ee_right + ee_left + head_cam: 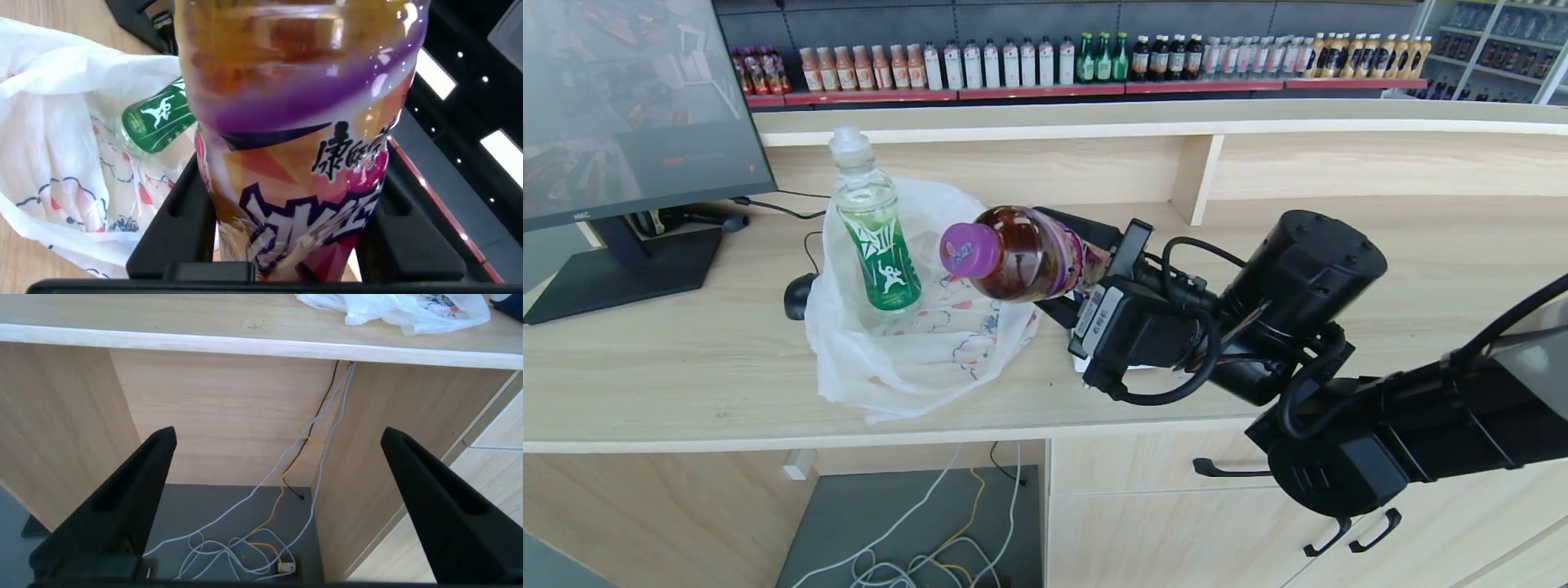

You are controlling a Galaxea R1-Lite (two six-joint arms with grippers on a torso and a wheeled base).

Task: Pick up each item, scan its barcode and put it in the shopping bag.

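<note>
The bag [915, 359] holds an upright green bottle [874, 237]. Just beside it, the right gripper [1068, 271] clamps a tilted tea bottle [1013, 253]. The left gripper [278, 439] gapes in front of the counter [686, 359]. A mouse [799, 294] touches the bag.

Head camera looks down over the table [645, 367]; left wrist camera views its edge from above; right wrist camera hugs the bottle [302, 122] — all share the shopping bag [915, 351] at 9, 1 and 9 o'clock.
</note>
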